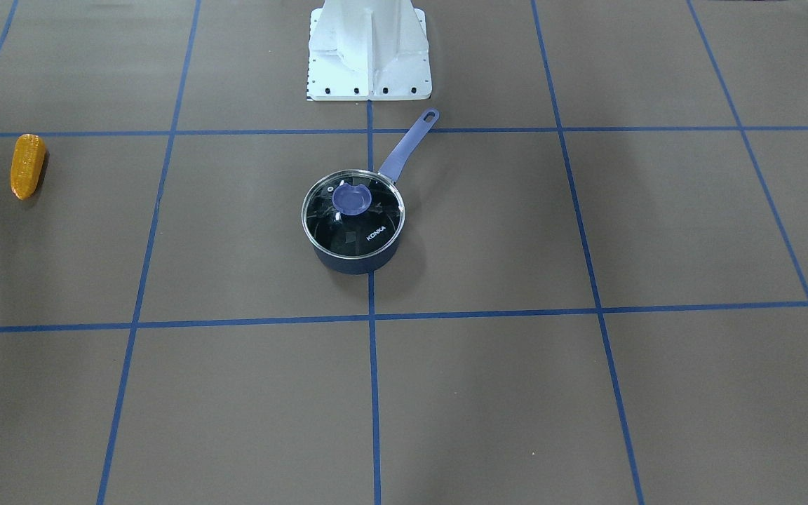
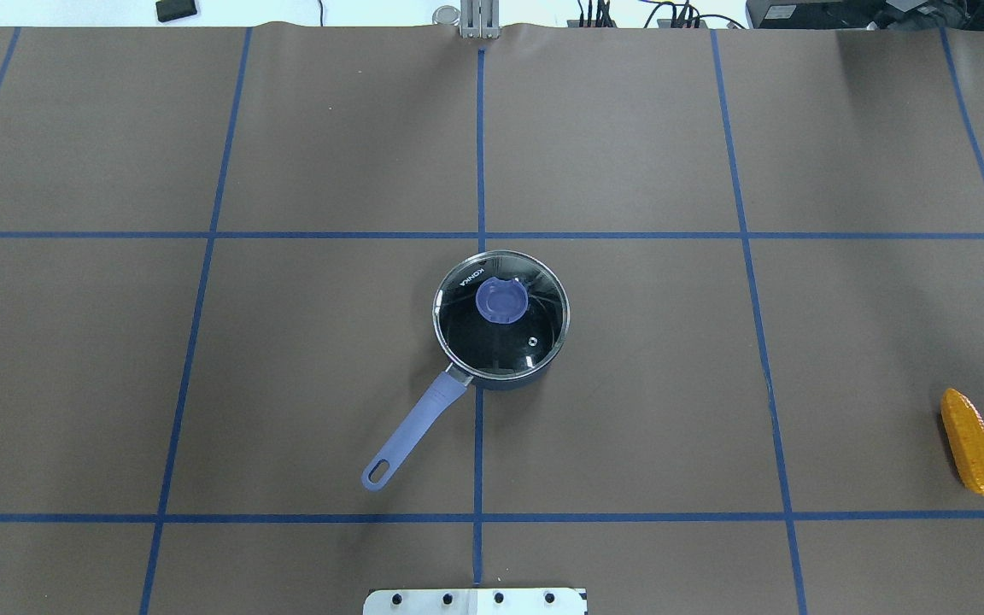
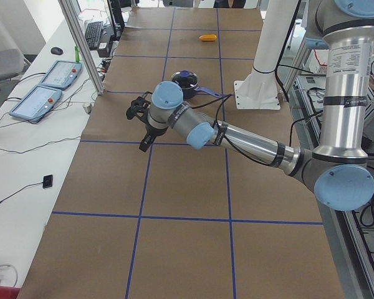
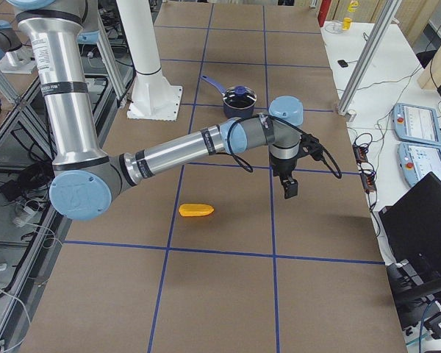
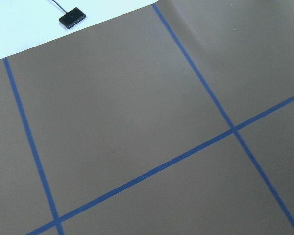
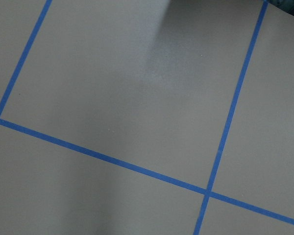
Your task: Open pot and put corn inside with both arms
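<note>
One pot (image 1: 355,261) is seen at the middle of the table (image 2: 287,384), closed by one glass lid (image 1: 365,235) with a blue knob (image 1: 352,198). Its one long handle (image 1: 407,149) is pointed toward the white pedestal (image 1: 369,49). One corn (image 2: 973,442) is seen lying flat on the table, well apart from the pot. It is at the lower right edge of the overhead view and at the left edge of the front-facing view.

No arm is shown in the overhead view. Two arms are counted only in the side views. The left arm (image 3: 249,140) is stretched low across the middle of the left-side view. The right arm (image 4: 176,151) is stretched the same way in the right-side view.

The left gripper (image 3: 143,140) is held above bare table. Only a black sliver of it is caught at the right edge of the front-facing view. How far it is open cannot be told. The right gripper (image 4: 289,187) is pointed downward, up and to the right of the corn in the frame. Its opening cannot be told either.

Mostly brown table and blue tape lines (image 6: 225,122) are shown by both wrist cameras. One small black device (image 5: 71,17) is also seen at the upper left of the left wrist view.
</note>
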You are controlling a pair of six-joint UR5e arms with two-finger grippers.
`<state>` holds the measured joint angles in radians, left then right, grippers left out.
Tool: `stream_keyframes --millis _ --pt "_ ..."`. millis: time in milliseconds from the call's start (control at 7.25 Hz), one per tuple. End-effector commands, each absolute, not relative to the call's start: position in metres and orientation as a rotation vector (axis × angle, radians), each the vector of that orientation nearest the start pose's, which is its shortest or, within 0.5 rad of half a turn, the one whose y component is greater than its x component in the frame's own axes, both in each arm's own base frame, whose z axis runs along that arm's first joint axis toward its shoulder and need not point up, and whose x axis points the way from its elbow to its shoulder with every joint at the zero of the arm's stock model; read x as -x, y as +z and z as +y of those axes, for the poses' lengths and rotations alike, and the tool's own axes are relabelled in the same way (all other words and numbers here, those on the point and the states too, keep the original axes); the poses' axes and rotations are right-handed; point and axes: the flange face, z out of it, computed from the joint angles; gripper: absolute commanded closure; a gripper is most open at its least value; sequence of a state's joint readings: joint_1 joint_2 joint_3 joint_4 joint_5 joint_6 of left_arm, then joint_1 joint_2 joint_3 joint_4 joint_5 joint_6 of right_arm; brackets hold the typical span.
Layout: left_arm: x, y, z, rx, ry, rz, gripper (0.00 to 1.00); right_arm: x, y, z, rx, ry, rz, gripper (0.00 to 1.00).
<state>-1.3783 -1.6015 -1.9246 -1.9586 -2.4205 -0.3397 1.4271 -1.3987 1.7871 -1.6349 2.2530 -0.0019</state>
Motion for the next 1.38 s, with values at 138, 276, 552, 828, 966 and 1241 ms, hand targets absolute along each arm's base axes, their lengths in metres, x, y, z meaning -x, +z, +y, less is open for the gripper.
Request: stream_keyframes --millis 138,276,552,828,966,1241 --pt "-0.216 0.307 -0.514 -0.317 0.059 0.99 0.0 0.023 0.47 -0.561 -0.242 -0.221 -0.708 0.0" --pt "-0.262 0.262 -0.514 -0.283 0.095 0.966 0.0 0.023 0.471 -0.56 -0.239 -0.218 -0.71 0.0" --pt "-0.361 0.203 -0.477 -0.239 0.078 0.97 0.0 0.023 0.471 -0.561 -0.24 -0.218 -0.709 0.0" --pt "-0.449 0.116 -0.439 -0.2 0.041 0.924 0.0 0.023 0.47 -0.561 -0.241 -0.218 -0.709 0.0" --pt "-0.483 0.095 -0.429 -0.204 0.011 0.901 0.0 0.025 0.471 -0.561 -0.239 -0.221 -0.709 0.0" --pt "-0.546 0.065 -0.436 -0.194 -0.019 0.854 0.0 0.026 0.471 -0.56 -0.238 -0.222 -0.711 0.0"
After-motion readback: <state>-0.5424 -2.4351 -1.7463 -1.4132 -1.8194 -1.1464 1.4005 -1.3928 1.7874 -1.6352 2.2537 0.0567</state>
